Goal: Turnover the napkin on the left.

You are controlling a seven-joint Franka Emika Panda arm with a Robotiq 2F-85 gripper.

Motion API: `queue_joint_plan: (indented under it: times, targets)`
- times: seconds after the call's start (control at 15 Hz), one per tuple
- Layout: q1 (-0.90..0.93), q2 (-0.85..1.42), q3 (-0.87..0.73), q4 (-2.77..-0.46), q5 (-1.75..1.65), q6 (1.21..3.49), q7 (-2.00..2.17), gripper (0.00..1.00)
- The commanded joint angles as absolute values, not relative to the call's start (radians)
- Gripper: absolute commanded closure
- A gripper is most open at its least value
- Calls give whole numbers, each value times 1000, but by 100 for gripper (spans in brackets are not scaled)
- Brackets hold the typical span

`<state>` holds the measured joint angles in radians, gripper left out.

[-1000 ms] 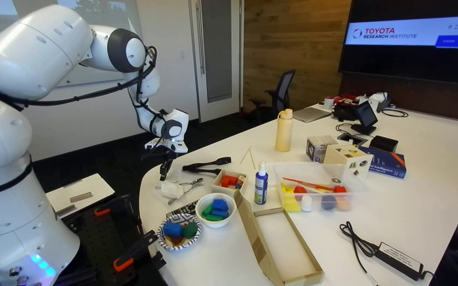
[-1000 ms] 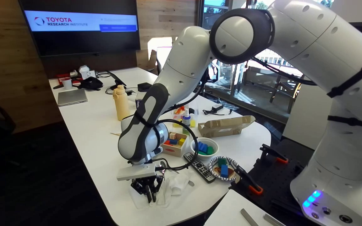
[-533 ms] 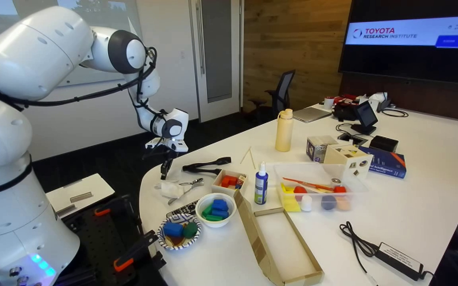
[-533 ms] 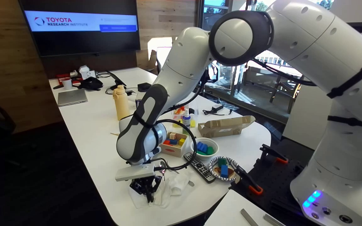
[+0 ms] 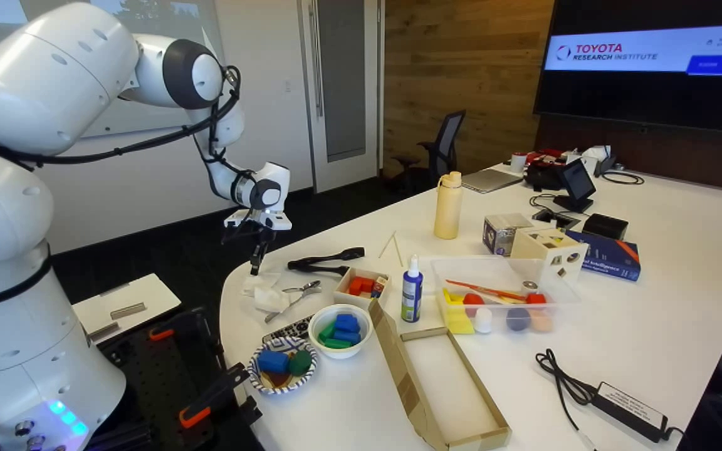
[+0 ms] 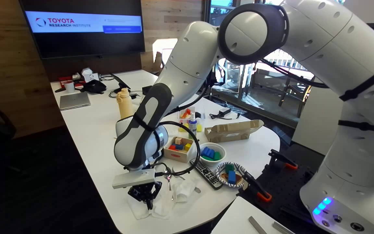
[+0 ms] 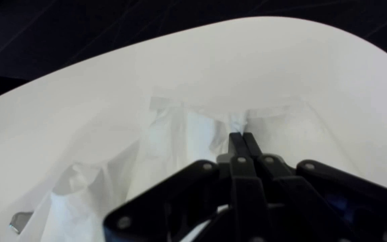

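A thin white napkin (image 7: 170, 134) lies partly folded on the white table near its rounded end. It also shows in an exterior view (image 6: 161, 208). My gripper (image 7: 240, 135) points down over it with the black fingers together. A small pinched fold of the napkin comes out between the fingertips. The gripper also shows in both exterior views (image 5: 254, 270) (image 6: 150, 206), low over the table, and the rest of the napkin stays down around it. A second, crumpled white napkin (image 6: 184, 191) sits beside it, apart from the fingers; it also shows in the wrist view (image 7: 76, 208).
Silver utensils (image 5: 302, 288) lie beside the crumpled napkin, with black tongs (image 5: 326, 260) behind. A remote (image 6: 206, 174), a block box (image 6: 178, 155), a white bowl (image 6: 211, 161) and a patterned bowl (image 6: 221, 175) stand close by. The table edge (image 7: 129, 47) curves near the gripper.
The fingers have come together on the napkin. The gripper has since risen slightly and moved toward the table's outer edge, and the napkin has shifted and spread with it.
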<state>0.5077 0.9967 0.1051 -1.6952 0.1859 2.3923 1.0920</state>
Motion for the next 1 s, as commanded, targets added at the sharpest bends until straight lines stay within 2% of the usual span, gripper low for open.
queue_joint_plan:
  times: [0.0,0.53,0.93]
  targets:
    - [491,937,119,-1753,178,2407,1077,100]
    - [332,898,217,-1875,240,2606,771,100]
    - [242,910,267,-1869,315,2598,539,100]
